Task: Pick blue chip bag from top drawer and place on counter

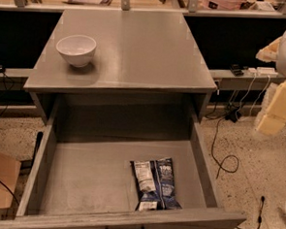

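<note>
my gripper (275,111): at the far right edge of the view, outside the drawer, above the floor; i cannot tell whether it is wide or narrow, and it holds nothing i can see.
blue chip bag (155,185): lies flat on the floor of the top drawer (38,171), right of middle, its near end close to the front wall.
bag from gripper: to the left, nearer and lower, past the drawer's right wall.
long axis: runs near to far, the far end leaning slightly left.
open room: bare drawer floor to the left of and beyond the bag; less space on its right.
edges: i judge the right wall and the counter's overhang are the ones to clear.
counter (137,53): above the drawer, with a white bowl (76,49) at far left and the rest bare.
</note>
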Available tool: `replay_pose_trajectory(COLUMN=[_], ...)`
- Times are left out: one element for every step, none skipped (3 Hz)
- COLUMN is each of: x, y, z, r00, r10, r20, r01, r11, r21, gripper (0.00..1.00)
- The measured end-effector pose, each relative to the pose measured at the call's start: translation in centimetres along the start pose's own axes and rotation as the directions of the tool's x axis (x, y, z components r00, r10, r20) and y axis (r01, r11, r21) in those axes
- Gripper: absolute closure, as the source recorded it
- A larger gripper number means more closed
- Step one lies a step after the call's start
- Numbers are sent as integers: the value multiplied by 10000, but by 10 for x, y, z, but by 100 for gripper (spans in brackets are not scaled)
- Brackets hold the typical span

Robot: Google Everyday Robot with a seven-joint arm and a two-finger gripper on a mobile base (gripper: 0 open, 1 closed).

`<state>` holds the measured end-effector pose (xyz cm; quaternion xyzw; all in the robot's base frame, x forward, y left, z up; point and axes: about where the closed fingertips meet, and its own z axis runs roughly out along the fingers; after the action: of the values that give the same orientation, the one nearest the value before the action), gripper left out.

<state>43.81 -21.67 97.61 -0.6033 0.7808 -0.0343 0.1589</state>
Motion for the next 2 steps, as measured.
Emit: replay_pose_trajectory(x=[-2,-12], y=[0,3], z=[0,9], r00=[10000,9993], r10=[27,252], r20=[9,264], r01=[-27,-260], r11=[10000,9992], r21=[85,310], gripper=[0,0])
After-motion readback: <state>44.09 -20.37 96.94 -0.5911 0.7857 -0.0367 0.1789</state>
